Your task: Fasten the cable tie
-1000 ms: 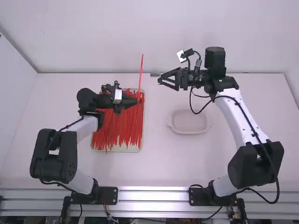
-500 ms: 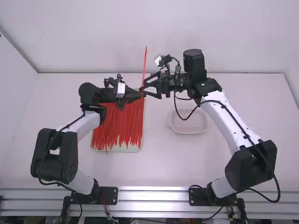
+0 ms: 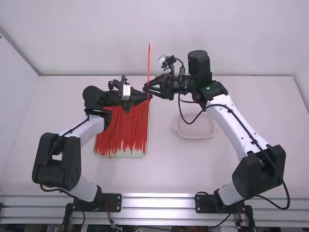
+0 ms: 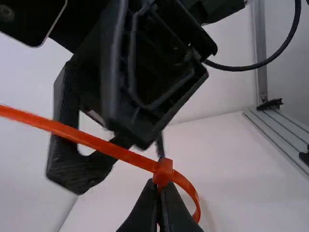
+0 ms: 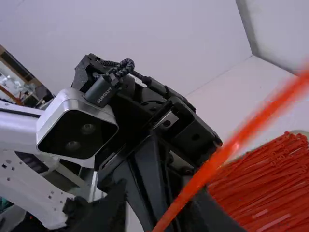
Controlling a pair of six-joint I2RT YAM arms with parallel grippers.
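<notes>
The left tool (image 4: 158, 187) is pinched shut on the head of the red cable tie (image 4: 163, 169), in the upper middle of the high view. The tie's long tail sticks straight up from there. The right tool (image 3: 147, 90) is open, and the tail runs between its two fingers, so I think this arm will grab and pull it. A second ago the right tool was off to the right, well apart. Now it has come right up to the tie.

shallow white dish (image 3: 195, 129) on white table (image 3: 193, 169), beside beige tray (image 3: 126, 155)
</notes>
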